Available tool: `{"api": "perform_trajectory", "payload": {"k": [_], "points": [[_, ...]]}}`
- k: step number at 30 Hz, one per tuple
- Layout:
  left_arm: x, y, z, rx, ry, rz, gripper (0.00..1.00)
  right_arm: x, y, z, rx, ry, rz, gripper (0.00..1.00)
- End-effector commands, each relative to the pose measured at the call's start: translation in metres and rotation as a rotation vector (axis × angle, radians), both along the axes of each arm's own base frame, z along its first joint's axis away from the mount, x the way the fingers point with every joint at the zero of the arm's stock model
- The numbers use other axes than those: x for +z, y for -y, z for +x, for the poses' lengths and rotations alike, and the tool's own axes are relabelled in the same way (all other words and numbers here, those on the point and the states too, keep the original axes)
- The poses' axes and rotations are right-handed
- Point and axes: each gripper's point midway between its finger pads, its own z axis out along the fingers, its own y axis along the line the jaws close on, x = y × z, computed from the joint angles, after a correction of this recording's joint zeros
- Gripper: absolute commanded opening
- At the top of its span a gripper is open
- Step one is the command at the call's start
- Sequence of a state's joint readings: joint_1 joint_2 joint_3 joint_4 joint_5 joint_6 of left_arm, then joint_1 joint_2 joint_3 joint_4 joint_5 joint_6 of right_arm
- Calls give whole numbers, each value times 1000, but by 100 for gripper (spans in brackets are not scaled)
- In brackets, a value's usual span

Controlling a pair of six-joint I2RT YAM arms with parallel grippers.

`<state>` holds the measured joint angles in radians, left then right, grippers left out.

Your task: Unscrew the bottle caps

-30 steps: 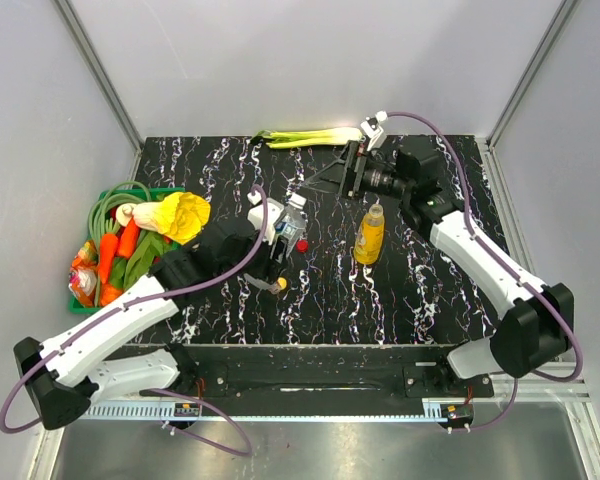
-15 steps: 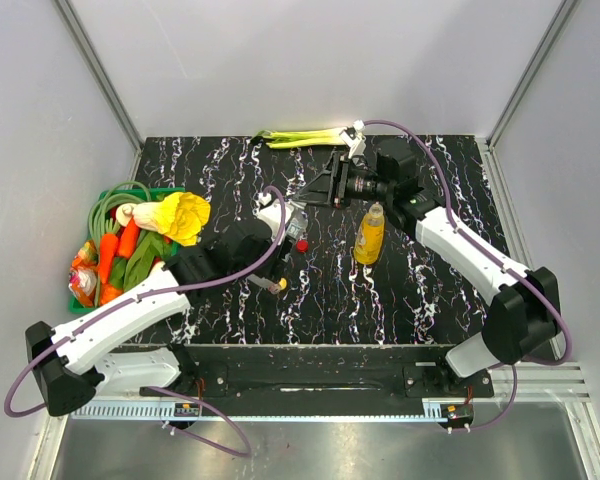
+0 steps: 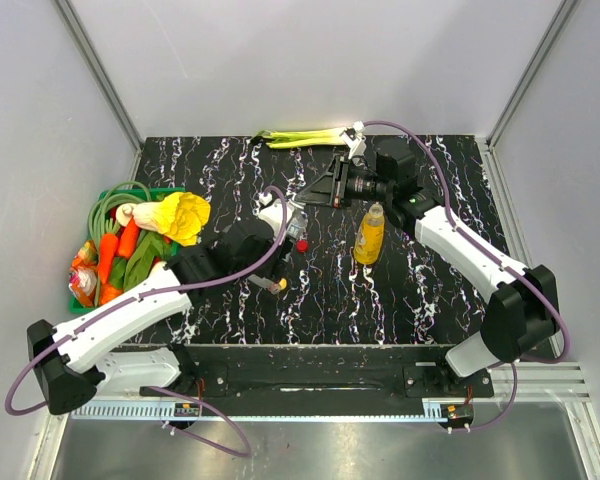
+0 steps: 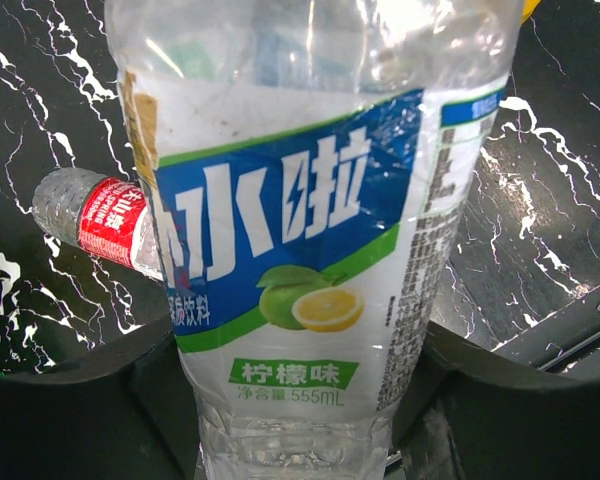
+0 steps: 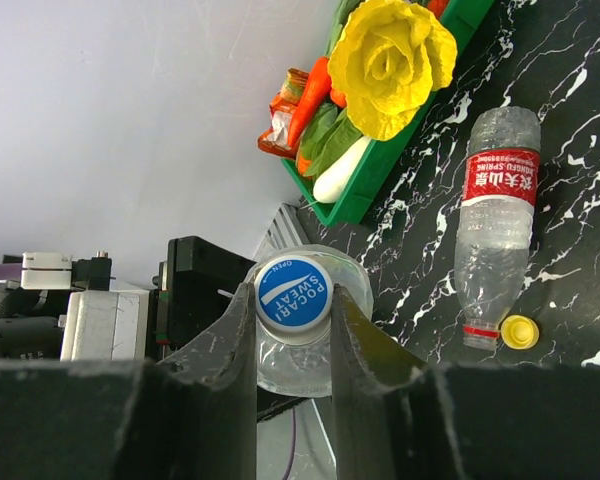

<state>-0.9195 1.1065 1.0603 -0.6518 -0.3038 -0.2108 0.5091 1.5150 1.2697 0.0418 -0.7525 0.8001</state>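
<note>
**Bottle gripped at body and cap by two robot grippers**

The blue-green-labelled bottle (image 4: 300,230) is clamped around its lower body by the left gripper (image 4: 295,420). Its white-blue cap (image 5: 293,293) is pinched by the right gripper (image 3: 310,194) — one finger is pressed against each side. The red-labelled bottle (image 5: 495,215) is seen lying on its side on the black marbled table (image 3: 430,290), with a yellow cap (image 5: 520,331) just beside its open neck. A red cap (image 3: 301,245) lies near the held bottle — the juice bottle (image 3: 369,233) stands upright further right.
</note>
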Motion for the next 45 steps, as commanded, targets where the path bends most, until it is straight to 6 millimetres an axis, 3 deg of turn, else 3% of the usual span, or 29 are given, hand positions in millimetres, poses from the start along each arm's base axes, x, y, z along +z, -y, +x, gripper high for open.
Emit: {"api": "perform_trajectory", "payload": {"k": [1, 7, 20, 30, 40, 45], "points": [[-1, 14, 2, -24, -5, -38, 0, 30, -4, -17, 84, 96, 46, 0], [-3, 30, -9, -101, -47, -147, 0, 47, -1, -27, 121, 184, 68, 0], [30, 47, -30, -335, -133, -553, 0, 81, 11, -53, 166, 406, 150, 0], [69, 69, -78, -701, -172, -791, 0, 111, 25, -75, 245, 540, 237, 0], [96, 70, -110, -933, -175, -859, 1, 139, 40, -108, 372, 657, 376, 0], [97, 69, -120, -1002, -226, -859, 2, 148, 44, -120, 442, 703, 419, 0]]}}
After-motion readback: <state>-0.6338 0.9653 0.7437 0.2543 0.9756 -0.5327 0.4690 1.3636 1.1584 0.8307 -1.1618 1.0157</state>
